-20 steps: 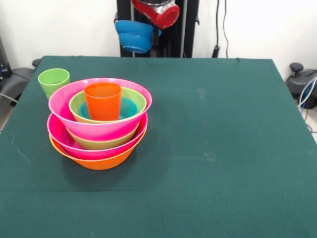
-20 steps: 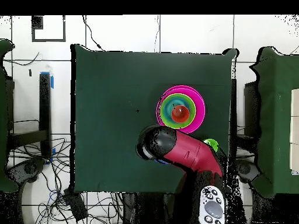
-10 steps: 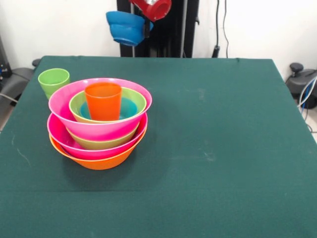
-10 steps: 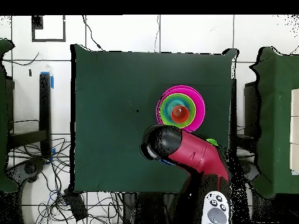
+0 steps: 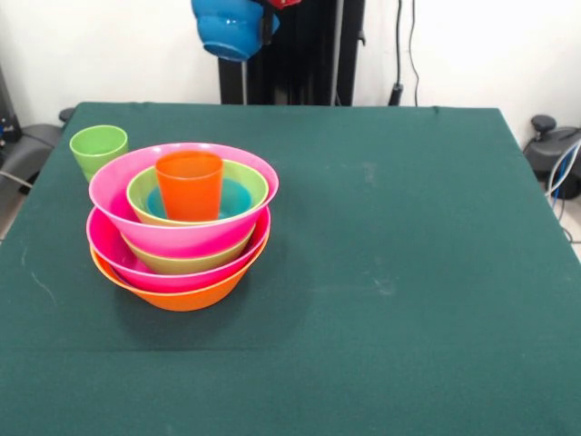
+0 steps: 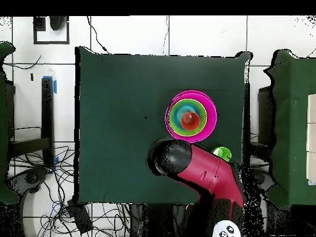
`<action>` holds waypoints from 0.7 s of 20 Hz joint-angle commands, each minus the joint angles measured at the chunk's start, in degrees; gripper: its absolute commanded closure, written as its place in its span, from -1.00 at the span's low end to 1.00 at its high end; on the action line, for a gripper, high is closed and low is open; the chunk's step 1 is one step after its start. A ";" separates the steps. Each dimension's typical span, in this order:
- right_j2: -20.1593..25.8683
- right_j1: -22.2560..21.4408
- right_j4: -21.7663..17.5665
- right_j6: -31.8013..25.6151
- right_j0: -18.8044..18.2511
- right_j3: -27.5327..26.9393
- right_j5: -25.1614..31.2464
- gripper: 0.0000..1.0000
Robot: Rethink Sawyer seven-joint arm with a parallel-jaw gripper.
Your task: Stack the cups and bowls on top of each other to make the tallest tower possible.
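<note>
Red arm [image 6: 203,173] beside the bowl tower [image 6: 191,116], green cup [image 6: 221,153] alongside.

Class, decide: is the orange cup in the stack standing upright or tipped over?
Upright. In the front view the orange cup stands mouth-up with a level rim, inside the green bowl topping the tower.

1. Red and black robot arm [image 6: 207,176]: in the overhead view it enters from the bottom edge, right of centre, and slants up and left to a rounded black end in the lower middle of the frame.
2. Front view: a blue bowl shape and a red sliver of the arm [image 5: 283,4] show at the top edge, left of centre.
3. Gripper: fingers not discernible in either view.
</note>
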 commanded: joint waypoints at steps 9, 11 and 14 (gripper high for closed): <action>6.61 7.26 0.29 2.68 -4.73 -7.79 0.96 1.00; 8.47 9.00 0.15 0.45 -6.60 -10.45 0.52 1.00; 10.19 10.25 -0.34 -1.35 -8.08 -12.56 0.17 1.00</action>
